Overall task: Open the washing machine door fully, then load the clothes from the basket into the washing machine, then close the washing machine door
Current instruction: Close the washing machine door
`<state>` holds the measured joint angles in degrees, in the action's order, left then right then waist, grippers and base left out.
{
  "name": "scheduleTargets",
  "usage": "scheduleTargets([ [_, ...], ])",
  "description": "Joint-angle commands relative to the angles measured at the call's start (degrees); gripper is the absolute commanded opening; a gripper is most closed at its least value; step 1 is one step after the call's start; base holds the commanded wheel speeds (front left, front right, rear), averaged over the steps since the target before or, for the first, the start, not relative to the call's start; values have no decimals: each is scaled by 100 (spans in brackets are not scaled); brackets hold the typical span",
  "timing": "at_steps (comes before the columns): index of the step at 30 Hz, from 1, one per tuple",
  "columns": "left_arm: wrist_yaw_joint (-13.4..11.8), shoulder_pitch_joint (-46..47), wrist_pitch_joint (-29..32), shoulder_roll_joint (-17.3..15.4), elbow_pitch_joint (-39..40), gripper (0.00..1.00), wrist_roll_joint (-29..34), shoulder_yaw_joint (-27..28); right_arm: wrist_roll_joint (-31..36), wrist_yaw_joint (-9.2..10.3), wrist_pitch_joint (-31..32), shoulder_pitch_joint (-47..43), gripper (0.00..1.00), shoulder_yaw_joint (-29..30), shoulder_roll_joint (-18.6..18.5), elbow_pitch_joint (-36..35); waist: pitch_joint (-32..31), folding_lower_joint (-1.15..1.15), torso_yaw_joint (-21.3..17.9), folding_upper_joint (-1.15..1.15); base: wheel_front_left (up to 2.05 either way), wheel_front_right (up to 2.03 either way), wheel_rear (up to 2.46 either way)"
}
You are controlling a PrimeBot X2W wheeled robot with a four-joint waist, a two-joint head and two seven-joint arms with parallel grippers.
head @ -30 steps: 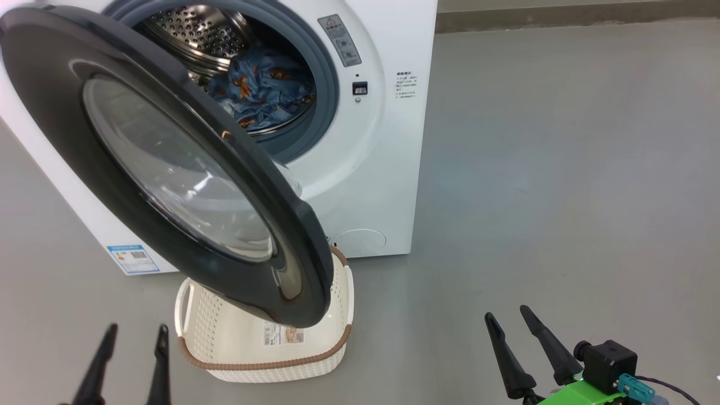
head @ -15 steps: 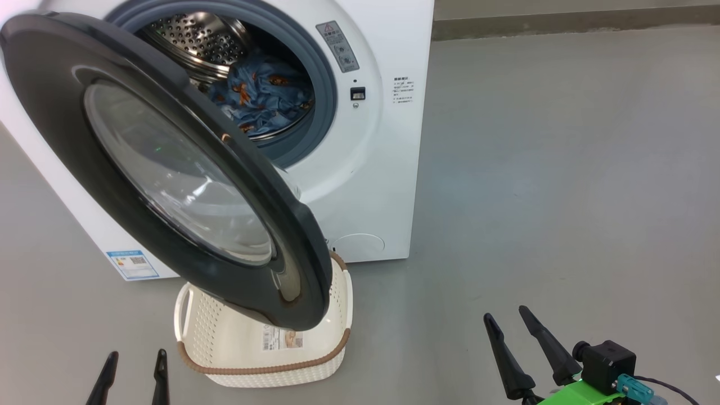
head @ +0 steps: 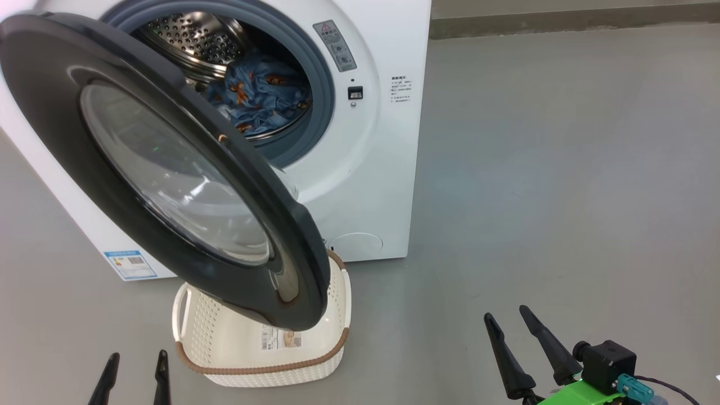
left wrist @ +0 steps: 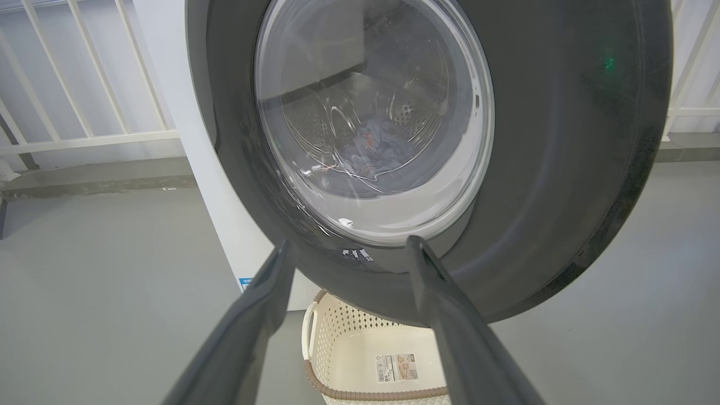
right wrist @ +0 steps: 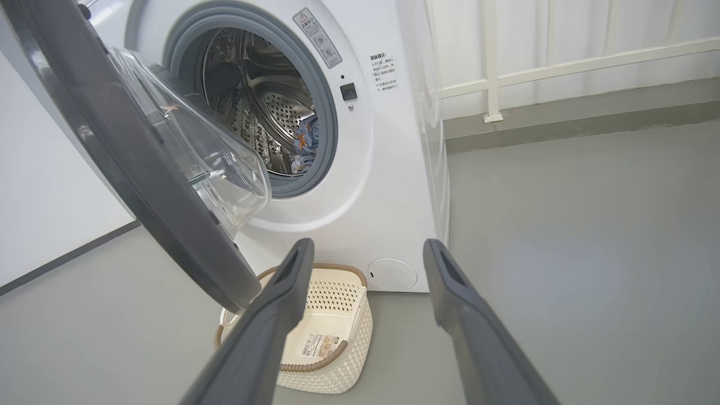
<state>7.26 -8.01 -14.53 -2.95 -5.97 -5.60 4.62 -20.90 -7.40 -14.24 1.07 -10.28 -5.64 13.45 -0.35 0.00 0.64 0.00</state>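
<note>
The washing machine door [head: 50, 84] stands partly open, overhanging the basket [head: 264, 368] on the floor [head: 562, 169] in front of the washing machine [head: 371, 169]. The basket seems empty, though the door hides part of it. The clothes [head: 259, 95] lie in the drum [head: 191, 34]. The left gripper [head: 138, 355] and right gripper [head: 506, 313] hover low, jaws spread, holding nothing.

Glossy black rim and clear glass on the washing machine door [head: 163, 169]; smooth white washing machine [head: 365, 169] with shiny perforated metal drum [head: 197, 34]; soft cloth clothes [head: 259, 95]; matt perforated plastic basket [head: 281, 371].
</note>
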Motion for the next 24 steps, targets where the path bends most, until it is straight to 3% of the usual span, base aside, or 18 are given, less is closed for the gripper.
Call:
scheduleTargets([
  [1,10,140,-47,-30,100,100,70,185,46,-9,-74,61,100,-109,-23,-156,7,0,0,0,0,0,0],
  [7,14,144,-47,-18,110,100,77,163,79,-9,-74,58,100,-71,-13,-143,19,0,-4,0,0,0,0],
  [10,15,147,-47,-13,122,100,99,164,125,-9,-74,51,0,-13,1,-130,25,0,-2,0,0,0,0],
  [17,17,153,-47,-4,142,100,91,154,171,-9,-75,57,0,221,89,-297,42,0,0,0,0,0,0],
  [24,19,208,-47,2,156,100,30,108,223,-9,-75,142,0,345,154,-1858,126,0,51,0,0,0,0],
])
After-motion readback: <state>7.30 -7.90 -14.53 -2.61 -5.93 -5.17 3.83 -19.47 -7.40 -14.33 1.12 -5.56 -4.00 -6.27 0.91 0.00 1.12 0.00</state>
